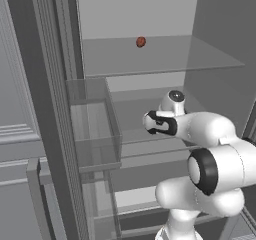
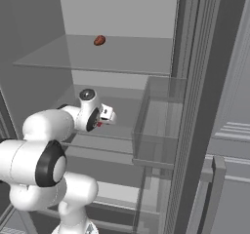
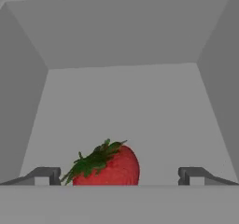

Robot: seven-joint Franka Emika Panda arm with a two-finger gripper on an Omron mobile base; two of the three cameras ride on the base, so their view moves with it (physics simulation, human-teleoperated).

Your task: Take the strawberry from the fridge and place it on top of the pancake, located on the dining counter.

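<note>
Rendered kitchen, seen from right in front of an open fridge [image 1: 45, 109]. Giveaways: pale interior, glass shelves [image 1: 165, 54], clear door bins [image 1: 95, 129] on the open doors both sides, food on the shelves: a strawberry [image 3: 108, 166] and a brownish-red lump [image 1: 141, 42]. Grey panelled cabinets [image 2: 234, 145] flank the fridge.

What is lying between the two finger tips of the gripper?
In the hand view, the strawberry lies between the open gripper's finger tips, nearer the left one, on the fridge shelf.
</note>
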